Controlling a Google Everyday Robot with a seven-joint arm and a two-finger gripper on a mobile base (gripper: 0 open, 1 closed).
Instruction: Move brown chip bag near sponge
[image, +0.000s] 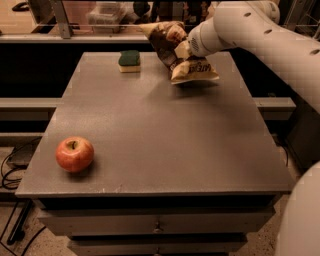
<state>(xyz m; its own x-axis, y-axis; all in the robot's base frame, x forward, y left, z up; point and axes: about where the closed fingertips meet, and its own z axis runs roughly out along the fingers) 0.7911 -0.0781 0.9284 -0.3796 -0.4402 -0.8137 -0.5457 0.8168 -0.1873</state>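
One brown chip bag (164, 41) between my gripper's opening fingers, over the table (165, 130) far side, one sponge (129, 60) near its left, one apple (74, 154) front-left.

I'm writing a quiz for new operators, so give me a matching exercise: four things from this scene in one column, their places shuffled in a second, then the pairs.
1. brown chip bag
2. sponge
3. apple
4. gripper

A. near-left part of the table
B. opening around the bag, far right
C. flat at the table's far edge
D. tilted, right of the sponge

Pairs: 1-D, 2-C, 3-A, 4-B
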